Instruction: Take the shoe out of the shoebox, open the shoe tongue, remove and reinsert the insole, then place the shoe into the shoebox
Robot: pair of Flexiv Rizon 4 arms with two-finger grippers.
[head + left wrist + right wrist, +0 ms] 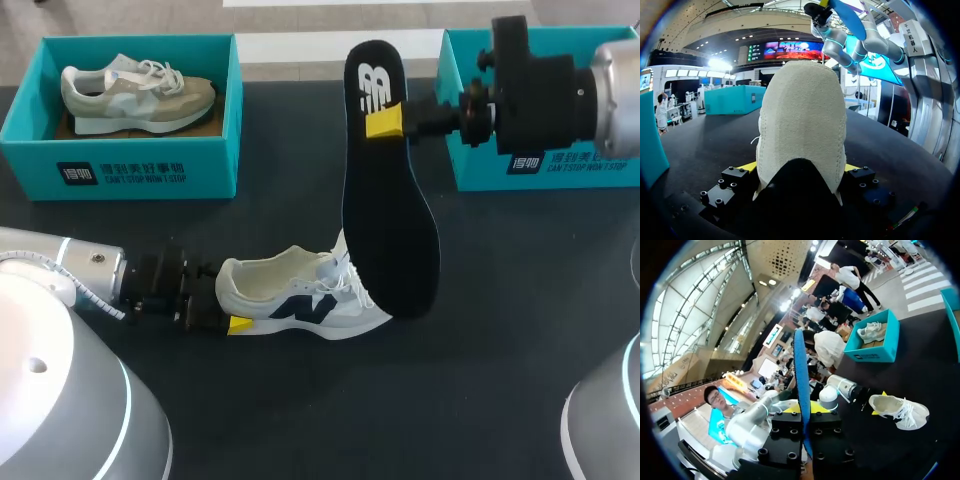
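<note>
A white shoe with a dark side logo lies on its sole on the black table, toe to the right. My left gripper is shut on its heel. In the left wrist view the suede heel fills the space between the yellow tips of that gripper. My right gripper is shut on the heel end of the black insole, which hangs toe down above the shoe's laces. In the right wrist view the insole stands edge-on, blue, in the gripper.
A teal shoebox at the back left holds a beige shoe. A second teal shoebox stands at the back right, largely hidden behind my right arm. Bare table lies in front of the white shoe.
</note>
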